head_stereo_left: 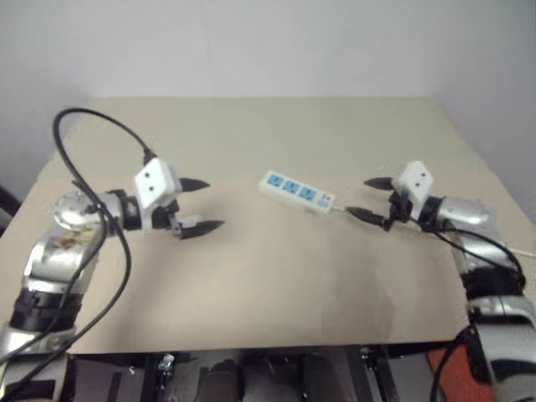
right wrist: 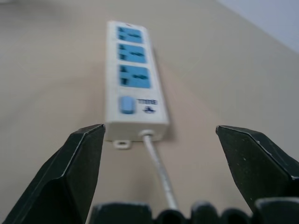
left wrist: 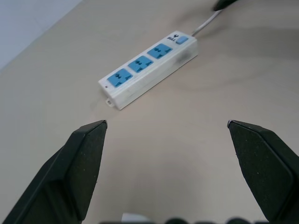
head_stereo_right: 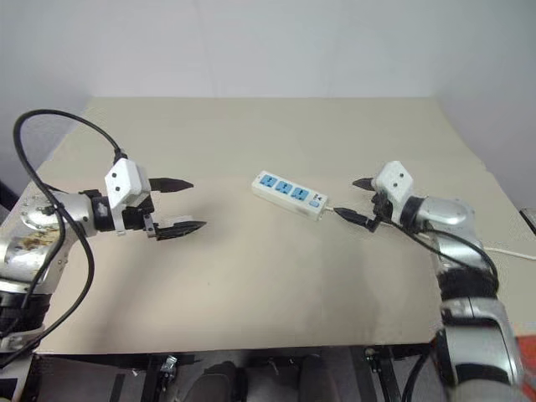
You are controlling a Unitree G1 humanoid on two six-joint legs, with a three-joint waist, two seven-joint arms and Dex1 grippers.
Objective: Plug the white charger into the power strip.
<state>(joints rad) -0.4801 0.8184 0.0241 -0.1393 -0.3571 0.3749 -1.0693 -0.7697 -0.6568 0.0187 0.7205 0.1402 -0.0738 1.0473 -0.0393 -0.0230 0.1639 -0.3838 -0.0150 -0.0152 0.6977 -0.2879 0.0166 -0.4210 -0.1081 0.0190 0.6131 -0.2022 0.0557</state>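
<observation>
The power strip is probably light and slippery, best pinched across its hard sides. Both the left gripper and right gripper are being held wide apart, empty.

Surface: a table covered with a plain beige sheet, flat and smooth, reaching back to a pale wall.
Front edge: the sheet ends in a straight line, with dark frame parts under it.
On it: the power strip, a long flat white bar lying near the middle, a little toward the right side, set at a slant.
Strip's face: three blue sockets in a row, facing up, all empty; a small blue switch sits at the cord end.
Cord: a white cord leaves the switch end of the strip and runs along the sheet toward the right edge.
</observation>
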